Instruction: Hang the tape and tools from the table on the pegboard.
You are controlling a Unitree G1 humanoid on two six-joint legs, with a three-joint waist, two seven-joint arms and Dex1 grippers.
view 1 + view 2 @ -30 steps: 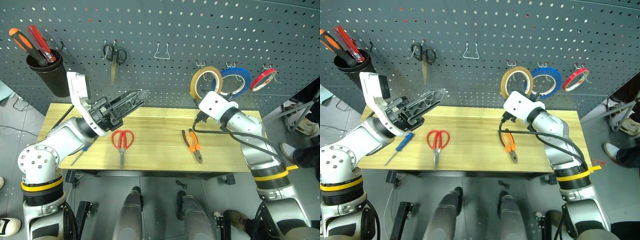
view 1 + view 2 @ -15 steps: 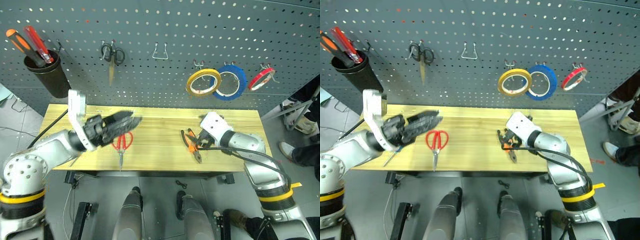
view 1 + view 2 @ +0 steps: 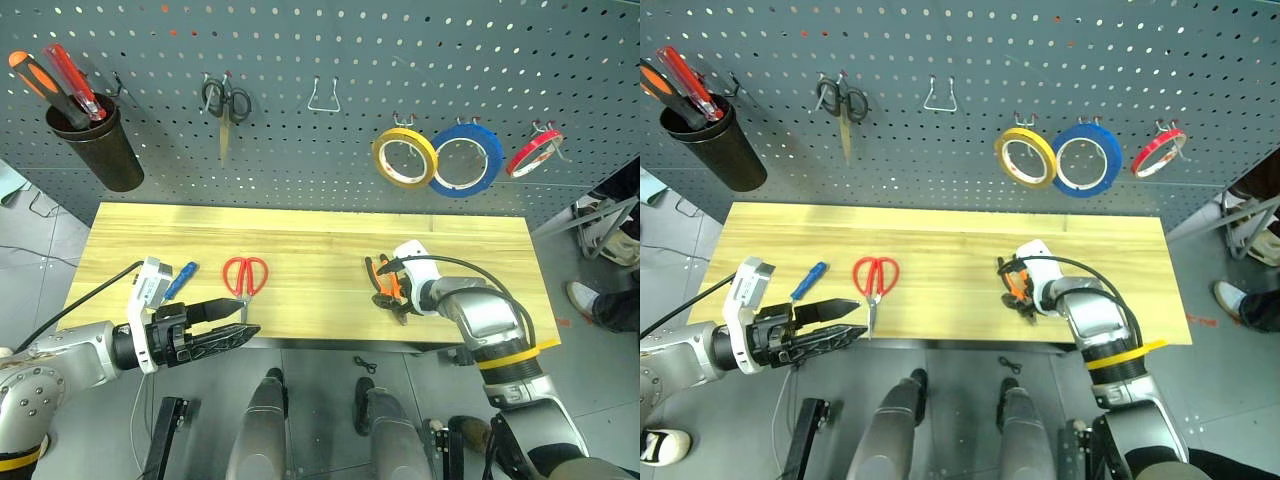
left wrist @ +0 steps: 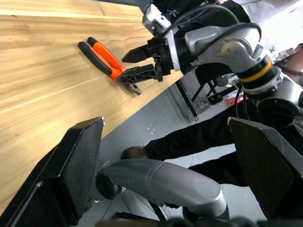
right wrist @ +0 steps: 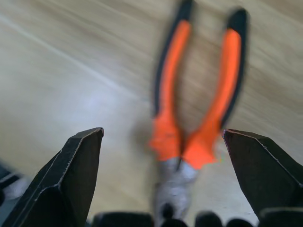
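Pegboard [image 3: 330, 150]: tape [image 3: 405, 157] already hung at 1 o'clock beside a blue roll [image 3: 466, 160], one bare hook [image 3: 322, 98] at 12 o'clock. Worktop [image 3: 300, 235]: scissors [image 3: 243, 280] and screwdriver [image 3: 180, 281] lie flat toward 8 o'clock, close to the near edge, where the empty, wide-open left hand [image 3: 228, 335] hovering just off that edge could knock either one to the floor. Pliers [image 5: 196, 113]: flat at 4 o'clock between the spread fingers of the empty right hand [image 3: 385, 292]; likely faults are fingertips scraping wood or pinching one handle so the tool pivots and drops.
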